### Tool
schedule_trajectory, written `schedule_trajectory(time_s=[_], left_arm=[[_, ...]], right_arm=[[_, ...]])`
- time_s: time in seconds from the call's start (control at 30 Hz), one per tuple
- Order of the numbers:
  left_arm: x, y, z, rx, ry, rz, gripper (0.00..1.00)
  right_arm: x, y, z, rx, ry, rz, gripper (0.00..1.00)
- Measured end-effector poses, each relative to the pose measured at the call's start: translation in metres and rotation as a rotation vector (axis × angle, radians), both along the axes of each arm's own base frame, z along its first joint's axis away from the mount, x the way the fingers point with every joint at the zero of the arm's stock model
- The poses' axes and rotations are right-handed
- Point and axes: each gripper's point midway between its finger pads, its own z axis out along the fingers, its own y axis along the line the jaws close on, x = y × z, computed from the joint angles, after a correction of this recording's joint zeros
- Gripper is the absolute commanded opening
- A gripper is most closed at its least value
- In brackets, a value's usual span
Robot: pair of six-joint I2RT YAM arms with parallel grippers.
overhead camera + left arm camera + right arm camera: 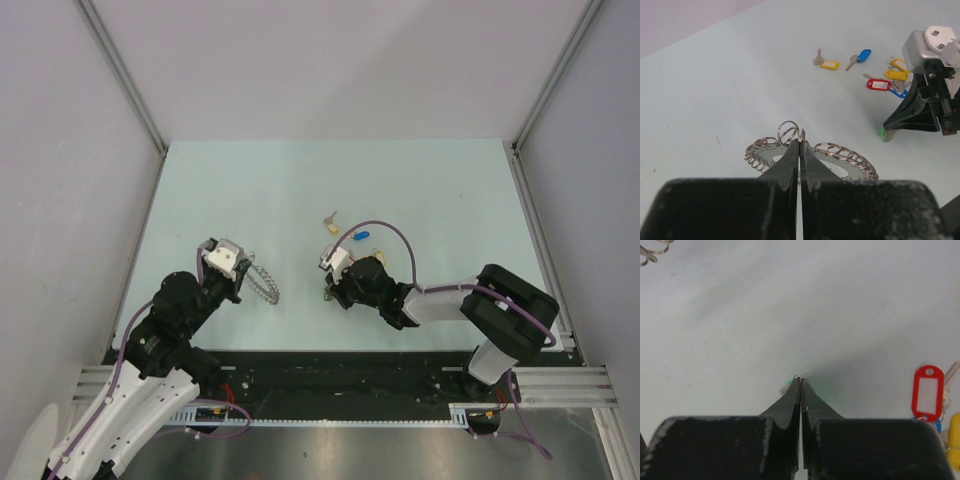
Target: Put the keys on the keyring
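**Ring held up on the left, green key not yet gripped on the right**

The keyring [840, 151] hangs in the air from my left gripper, to the left of centre. My left end effector [800, 142] is fully closed on one loop at the ring's near edge. I judge this grip is there to anchor the floppy ring, so it cannot swing or fold when a key is pushed against it.

The keys sit to the right of the ring, apart from it. One with a yellow tag [829, 64] and one with a blue tag [863, 54] lie farthest out. A cluster of red tag [879, 84], yellow tags [896, 75] and a further blue tag is bunched just beside my right arm. None is threaded on the ring yet.

My right end effector [800, 382] is closed too, with its tips down at the bench surface. A sliver of green shows right at them, which I take to be the green-tagged key [790, 385]. It looks to be lying just by the tips, not pinched, though so little shows that I cannot be sure. Which part of the key will be in the grip I cannot tell, so its blade may or may not be free to thread.

The step in hand looks like reaching for this key, to grip it and carry it across to the held loop. The risk is a thin, low grip that slips on the lift.
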Motion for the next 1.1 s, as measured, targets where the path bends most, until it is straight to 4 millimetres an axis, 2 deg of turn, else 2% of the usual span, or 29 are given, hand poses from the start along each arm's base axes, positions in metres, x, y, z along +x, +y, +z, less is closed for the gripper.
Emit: schedule_trajectory(time_s=[0.2,0.43,0.67,0.83,1.0,1.1], left_arm=[[0.000,0.000,0.001,-0.002,-0.003,0.000,0.00],[0.000,0.000,0.001,-0.002,-0.003,0.000,0.01],[0.000,0.000,0.001,-0.002,-0.002,-0.001,0.01],[-0.001,0.000,0.002,-0.005,-0.006,-0.003,0.01],[-0.002,0.000,0.003,-0.009,-0.012,-0.007,0.01],[-0.002,0.000,0.003,-0.010,-0.013,-0.007,0.01]], right_arm=[[0.008,0.012,-0.008,0.046,-0.008,0.005,0.00],[0.008,0.017,-0.006,0.070,0.000,0.012,0.00],[0.004,0.013,0.000,0.037,0.036,0.006,0.11],[0.001,0.010,0.006,0.006,0.076,-0.002,0.15],[-0.006,0.001,-0.004,-0.067,0.137,-0.004,0.16],[-0.013,-0.007,-0.012,-0.118,0.182,-0.006,0.24]])
